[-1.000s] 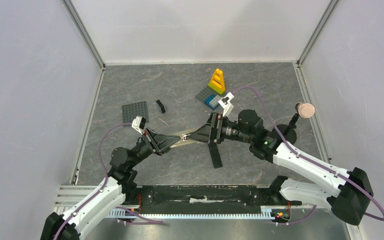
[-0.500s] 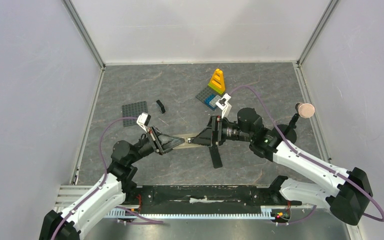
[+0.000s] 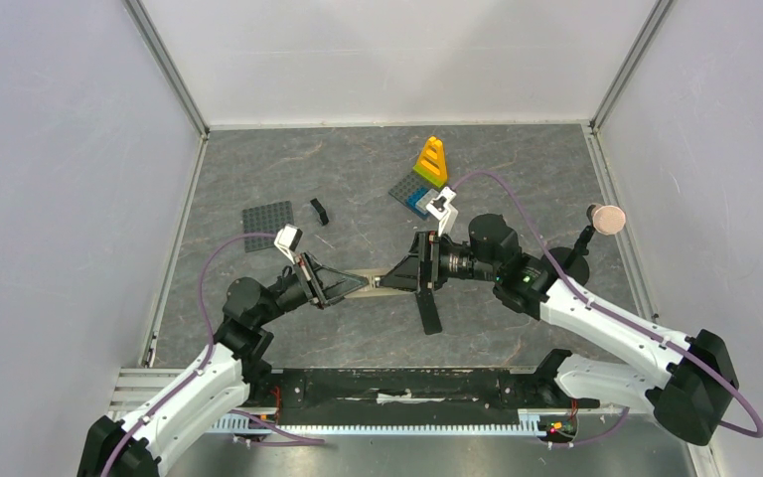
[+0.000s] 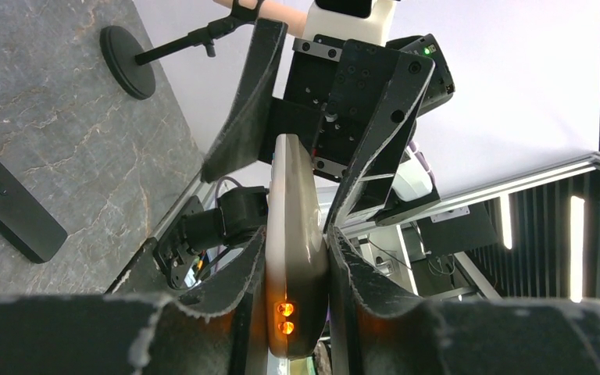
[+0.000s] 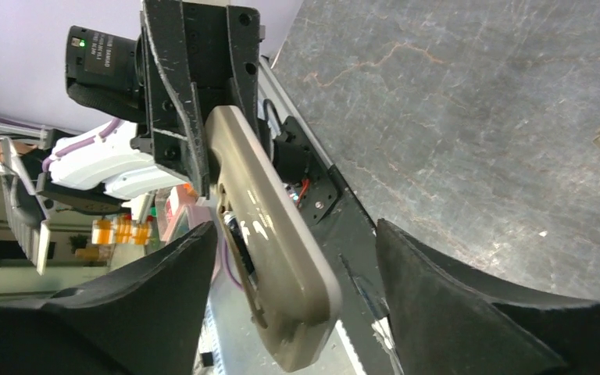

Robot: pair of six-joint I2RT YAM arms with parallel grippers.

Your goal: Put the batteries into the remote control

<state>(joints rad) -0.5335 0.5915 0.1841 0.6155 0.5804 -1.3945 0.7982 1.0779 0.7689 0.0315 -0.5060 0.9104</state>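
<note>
remote control [image 3: 369,281]: hangs lifted over the middle of the table [image 3: 288,159], clamped at one end in the left gripper [image 4: 295,248], with the other end lying between the parted jaws of the right gripper [image 5: 293,234], touching neither of them in the wrist view. shows the recessed slot turned to the right wrist camera with a battery already lying inside. leaves, at a guess, pressing the battery into place, then drawing the right gripper away.
</note>
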